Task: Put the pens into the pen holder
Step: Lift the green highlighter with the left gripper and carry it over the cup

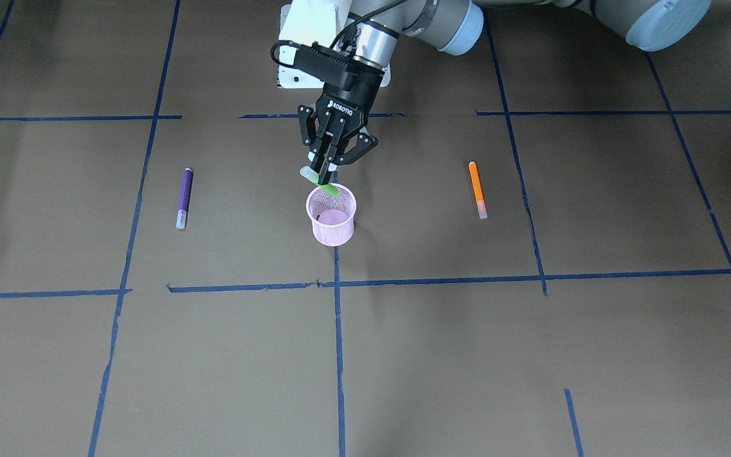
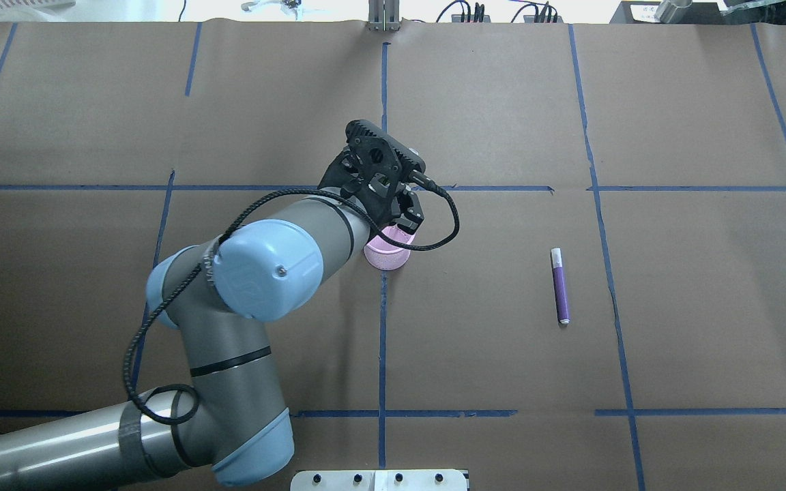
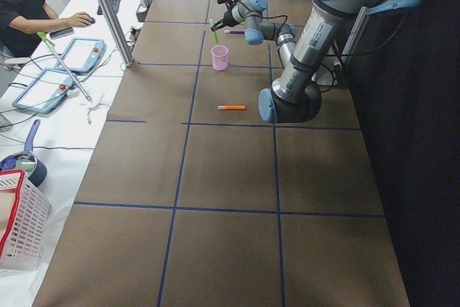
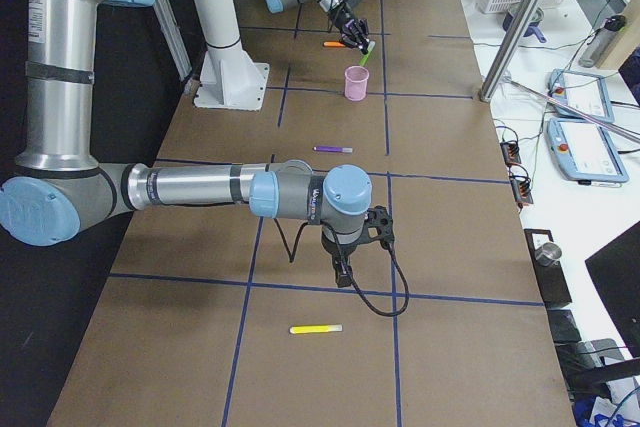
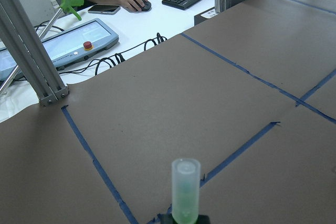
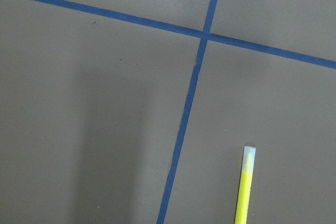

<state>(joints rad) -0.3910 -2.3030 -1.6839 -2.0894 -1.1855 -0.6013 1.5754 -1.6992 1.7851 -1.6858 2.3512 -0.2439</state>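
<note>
Left claw (image 1: 325, 174) clenched, right arm (image 4: 190, 187) outstretched

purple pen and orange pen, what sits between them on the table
The pink pen holder, with the left tool holding the green pen over it, in the front-facing view.

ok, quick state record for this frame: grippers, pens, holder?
left gripper: shut on green pen, above pen holder
right gripper: above table near yellow pen; state unclear
green pen: tilted, lower end by rim
purple pen, orange pen: flat, either side of pen holder
yellow pen: flat on table
pen holder: upright
</note>
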